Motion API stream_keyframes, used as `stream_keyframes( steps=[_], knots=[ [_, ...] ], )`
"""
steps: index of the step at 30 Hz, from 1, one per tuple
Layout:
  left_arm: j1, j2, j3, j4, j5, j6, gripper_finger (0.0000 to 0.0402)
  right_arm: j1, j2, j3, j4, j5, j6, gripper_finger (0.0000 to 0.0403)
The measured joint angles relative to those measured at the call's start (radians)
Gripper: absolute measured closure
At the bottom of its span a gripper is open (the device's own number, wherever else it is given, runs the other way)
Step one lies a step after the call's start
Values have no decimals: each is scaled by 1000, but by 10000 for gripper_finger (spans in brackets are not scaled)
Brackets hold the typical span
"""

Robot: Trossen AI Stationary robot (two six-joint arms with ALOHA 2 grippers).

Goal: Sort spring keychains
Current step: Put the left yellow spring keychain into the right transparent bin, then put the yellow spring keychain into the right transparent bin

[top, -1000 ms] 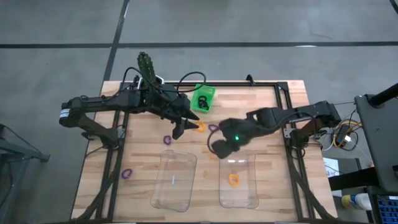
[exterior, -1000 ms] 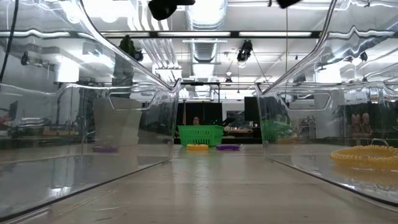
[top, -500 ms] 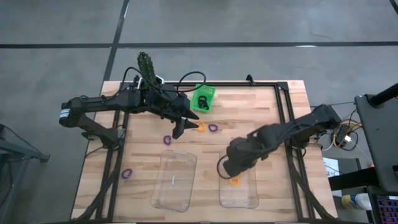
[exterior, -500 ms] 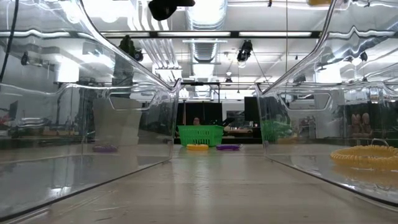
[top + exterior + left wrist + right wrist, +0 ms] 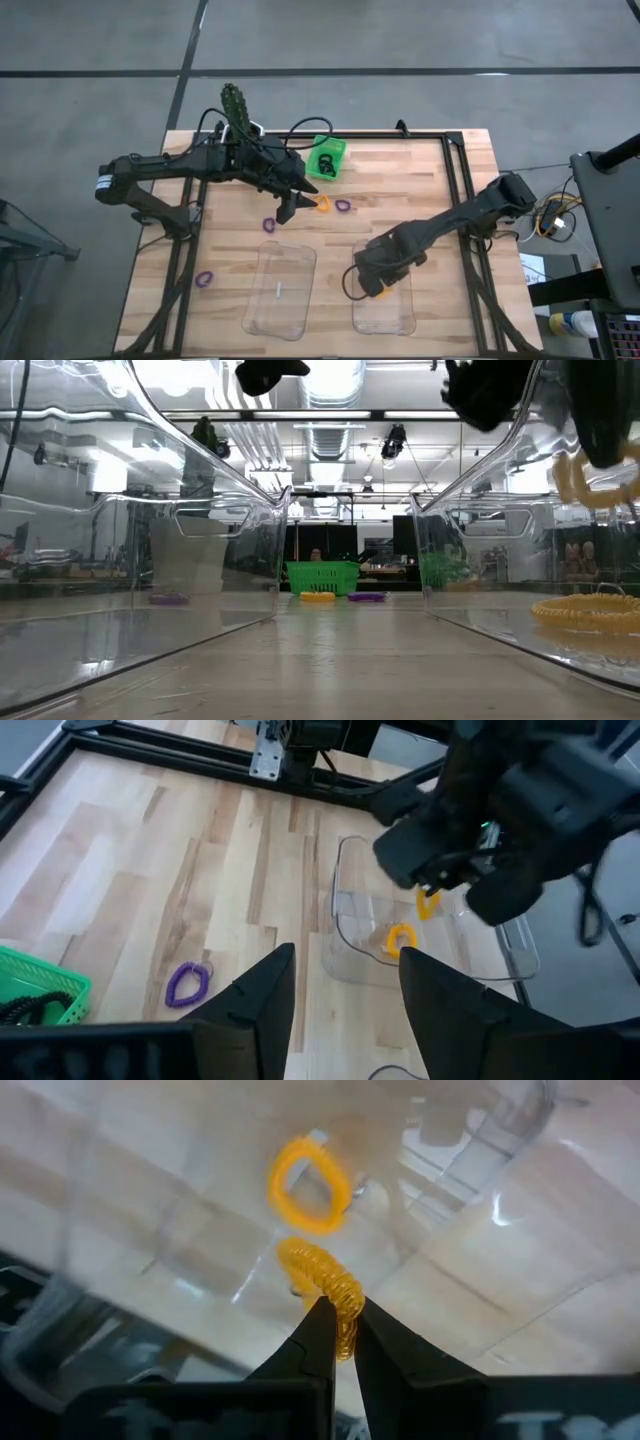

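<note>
We see the right gripper (image 5: 338,1342) pinching an orange coiled spring keychain (image 5: 322,1285) above the right clear plastic tray (image 5: 400,310), where one orange coil (image 5: 376,291) already lies. Left gripper (image 5: 288,209) hovers unclenched; purple loops (image 5: 204,279) and an orange one (image 5: 322,203) remain on the wooden table (image 5: 470,160), so sorting seems early.

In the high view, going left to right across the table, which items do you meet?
Purple keychain → left tray → green basket → right tray, where the right end effector holds an orange keychain.
</note>
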Motion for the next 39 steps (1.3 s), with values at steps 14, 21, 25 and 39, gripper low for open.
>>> stream_keyframes(
  steps=[14, 21, 25, 39],
  knots=[
    [0, 0, 0, -13, 0, -4, 229, -21, 7, -147, 145, 5, 81, 334],
    [1, 0, 0, -18, 0, 1, 229, -23, 6, -81, 146, 0, 53, 223],
    [2, 0, 0, -30, 0, 1, 229, -24, 6, -6, 145, 8, 15, 186],
    [86, 65, -1, -149, -90, -86, 229, -73, 4, 138, 124, 107, -63, 181]
  ],
)
